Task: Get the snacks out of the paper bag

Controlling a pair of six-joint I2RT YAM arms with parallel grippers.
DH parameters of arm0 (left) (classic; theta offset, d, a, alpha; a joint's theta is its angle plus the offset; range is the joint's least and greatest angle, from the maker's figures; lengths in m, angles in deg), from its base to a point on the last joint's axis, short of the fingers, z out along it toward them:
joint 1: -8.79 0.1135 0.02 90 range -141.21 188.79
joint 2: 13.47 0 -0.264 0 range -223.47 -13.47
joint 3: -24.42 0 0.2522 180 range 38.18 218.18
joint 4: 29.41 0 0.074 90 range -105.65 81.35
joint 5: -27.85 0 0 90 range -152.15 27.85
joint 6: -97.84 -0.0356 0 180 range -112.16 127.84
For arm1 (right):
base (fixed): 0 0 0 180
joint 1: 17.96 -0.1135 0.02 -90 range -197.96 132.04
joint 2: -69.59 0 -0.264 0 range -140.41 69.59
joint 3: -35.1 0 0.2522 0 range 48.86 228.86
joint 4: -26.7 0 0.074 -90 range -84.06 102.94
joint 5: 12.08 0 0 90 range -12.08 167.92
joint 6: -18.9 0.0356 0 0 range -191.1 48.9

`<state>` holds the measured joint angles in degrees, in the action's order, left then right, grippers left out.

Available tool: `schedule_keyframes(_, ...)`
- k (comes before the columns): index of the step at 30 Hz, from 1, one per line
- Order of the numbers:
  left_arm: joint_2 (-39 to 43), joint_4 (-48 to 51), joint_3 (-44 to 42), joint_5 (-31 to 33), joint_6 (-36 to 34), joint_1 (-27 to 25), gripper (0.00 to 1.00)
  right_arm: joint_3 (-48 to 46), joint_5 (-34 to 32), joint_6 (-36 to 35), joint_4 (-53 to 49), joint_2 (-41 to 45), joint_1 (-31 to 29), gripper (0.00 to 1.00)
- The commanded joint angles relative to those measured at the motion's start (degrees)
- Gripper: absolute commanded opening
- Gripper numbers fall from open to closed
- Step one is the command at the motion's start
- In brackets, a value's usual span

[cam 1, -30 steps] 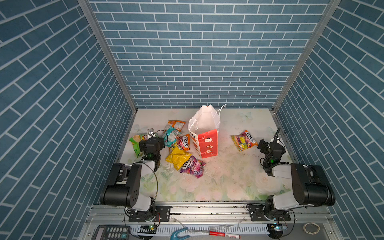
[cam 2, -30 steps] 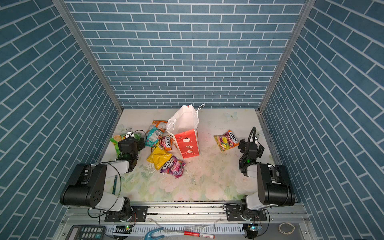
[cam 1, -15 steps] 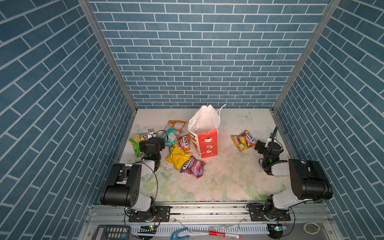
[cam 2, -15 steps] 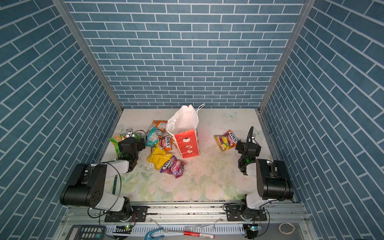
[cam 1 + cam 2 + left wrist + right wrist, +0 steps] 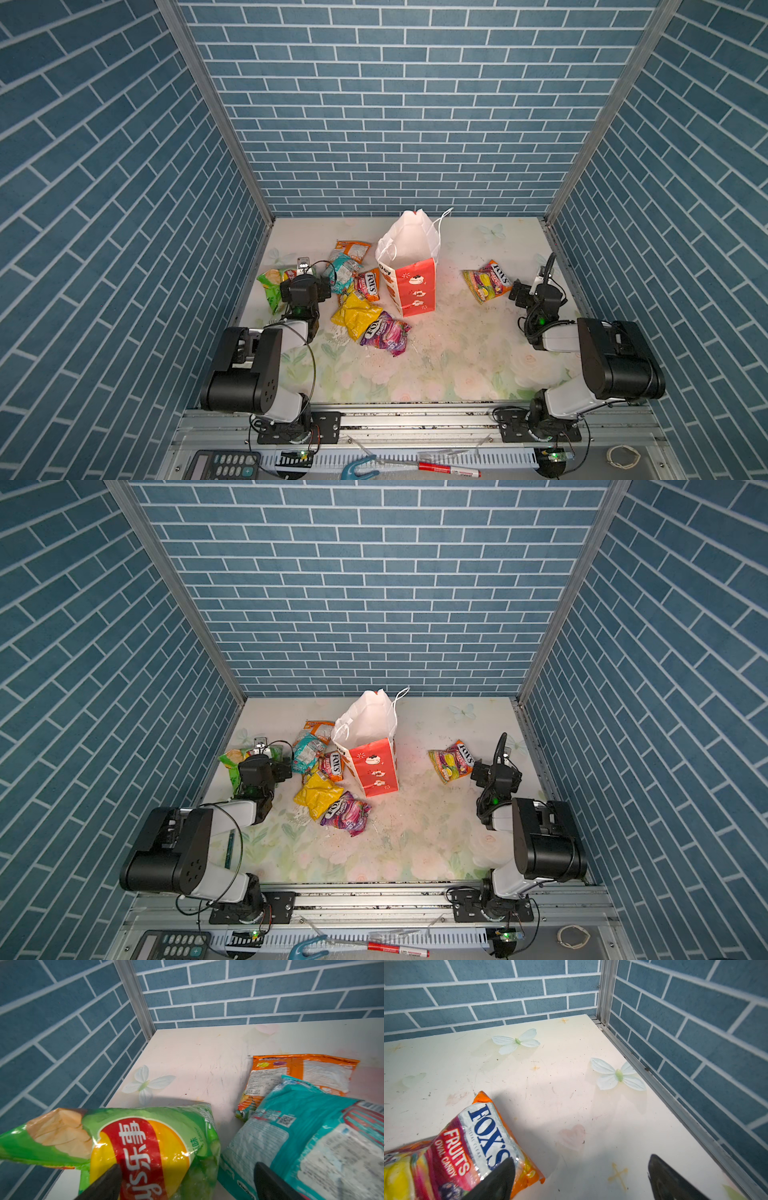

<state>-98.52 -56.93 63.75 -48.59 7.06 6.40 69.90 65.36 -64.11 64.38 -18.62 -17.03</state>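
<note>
A pale, flower-printed table [image 5: 457,365] carries everything. Near its middle, toward the back wall, the tall white paper bag with red panels and string handles [image 5: 409,266] stands upright; what it holds inside cannot be seen. The left fingers [image 5: 104,1184] are spread wide and grip nothing, one tip over the green crinkly chip bag [image 5: 272,286] and one over the teal-and-white packet [image 5: 343,272]. The right fingers [image 5: 496,1184] are equally wide and empty, one above a corner of the orange and yellow-green FOX'S fruit candy bag [image 5: 486,282] lying right of the paper bag. Left of the paper bag lie the yellow packet [image 5: 355,313], the purple FOX'S bag [image 5: 384,334] overlapping it, the orange-and-white packet [image 5: 353,250] and the small orange FOX'S bag [image 5: 369,284].
</note>
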Motion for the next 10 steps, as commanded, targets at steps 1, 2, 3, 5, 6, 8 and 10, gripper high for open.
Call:
schedule_keyframes(1,-2.42,-8.06,-3.17,-7.46,-2.12,0.87,0.99,0.25,0.66,-2.01,0.76,-0.29,0.08,0.99)
schedule_keyframes(2,-2.15,-7.26,-3.07,-7.81,-2.01,0.83,1.0,0.29,0.6,-2.06,0.75,-0.3,0.14,0.99)
schedule_keyframes(3,-2.21,-7.56,-3.17,-7.81,-2.17,0.81,0.99,0.27,0.6,-2.06,0.82,-0.24,0.13,0.99)
schedule_keyframes(5,-2.16,-7.25,-3.06,-7.82,-2.09,0.81,0.99,0.2,0.61,-2.06,0.85,-0.19,0.13,0.99)
schedule_keyframes(6,-2.34,-7.77,-3.19,-7.76,-2.14,0.81,1.0,0.14,0.6,-2.06,0.86,-0.15,0.11,0.99)
schedule_keyframes(8,-2.27,-7.6,-3.13,-7.75,-2.06,0.81,0.99,0.2,0.6,-2.06,0.86,-0.16,0.07,0.99)
schedule_keyframes(10,-2.22,-7.55,-3.07,-7.76,-2.13,0.81,1.0,0.06,0.51,-2.06,0.95,-0.11,0.05,0.99)
